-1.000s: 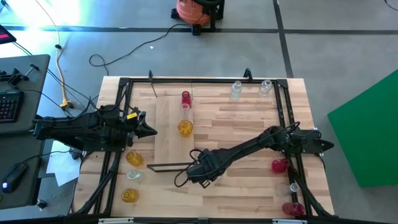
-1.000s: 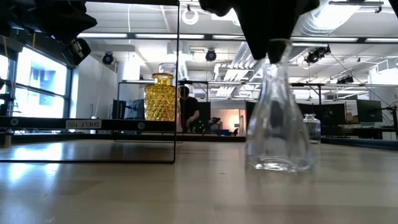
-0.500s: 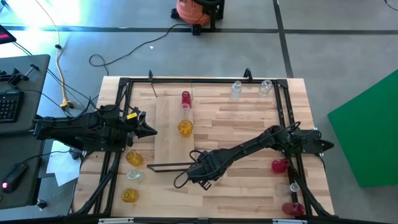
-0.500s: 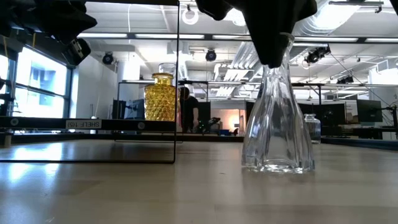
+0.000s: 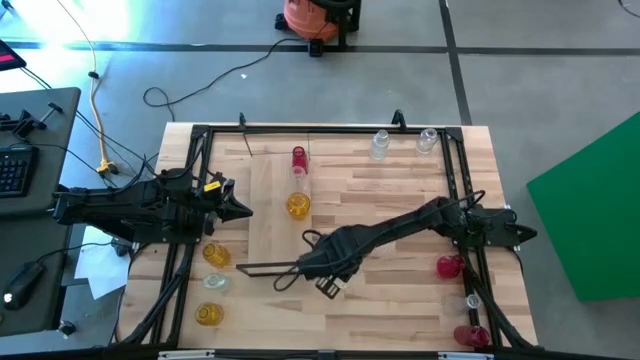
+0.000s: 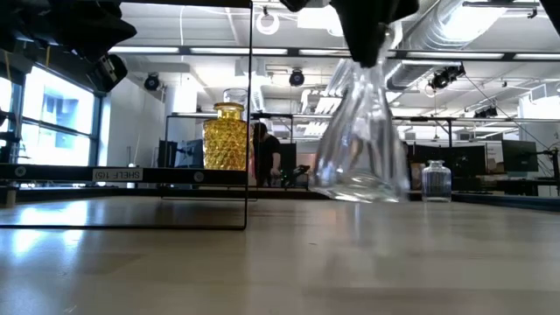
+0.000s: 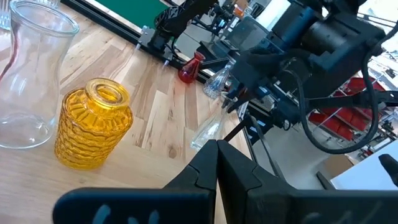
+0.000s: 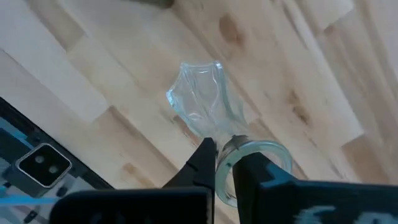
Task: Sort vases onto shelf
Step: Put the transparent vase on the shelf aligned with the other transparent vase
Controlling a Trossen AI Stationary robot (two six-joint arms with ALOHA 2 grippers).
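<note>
Right claw (image 5: 322, 281) pinching clear vase (image 6: 357, 144) rim; vase now lifted, tilted, just beside shelf (image 5: 268, 215). Placement next.

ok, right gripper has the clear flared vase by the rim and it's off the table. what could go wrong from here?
1. The right gripper pinches only the thin rim of the clear flared glass vase, which hangs tilted; it could swing or slip out.
2. The black wire frame of the shelf lies close by; the vase's base could clip it on the way over.
3. The amber-yellow ribbed glass vase already stands on the light-wood shelf board; a tilted set-down could topple either vase.
</note>
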